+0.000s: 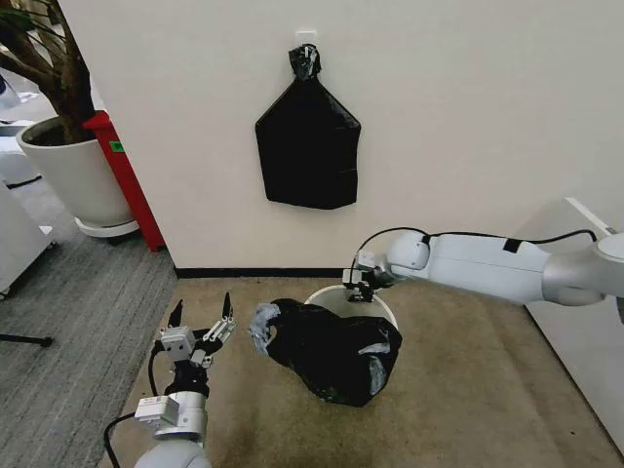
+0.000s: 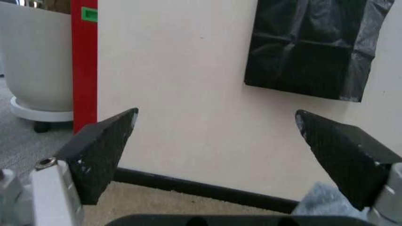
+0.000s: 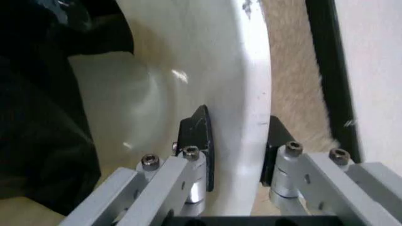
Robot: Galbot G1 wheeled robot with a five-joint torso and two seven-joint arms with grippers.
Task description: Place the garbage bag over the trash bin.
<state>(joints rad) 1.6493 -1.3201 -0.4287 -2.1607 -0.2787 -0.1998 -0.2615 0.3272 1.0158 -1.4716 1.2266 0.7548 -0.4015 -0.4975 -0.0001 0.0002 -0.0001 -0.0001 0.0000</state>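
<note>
Garbage bag (image 1: 336,351) drapes the trash bin (image 1: 382,304) near the right claw (image 1: 363,284).

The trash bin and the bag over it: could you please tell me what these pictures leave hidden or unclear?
- Trash bin: head view, the garbage bag covers its near rim, body and base.
- Bin interior: right wrist view, dark bag folds hide its bottom.
- Right hand on the rim: head view, too small to judge grip.
- Left hand: open, its base cut off by the left wrist view's edge.

An office-like indoor room is shown. A beige carpet (image 1: 468,390) is laid beside a grey carpeted floor (image 1: 68,351), a plain cream wall (image 1: 468,117) is edged with a black baseboard (image 1: 253,273), and a large white plant pot (image 1: 73,175) is placed nearby.
</note>
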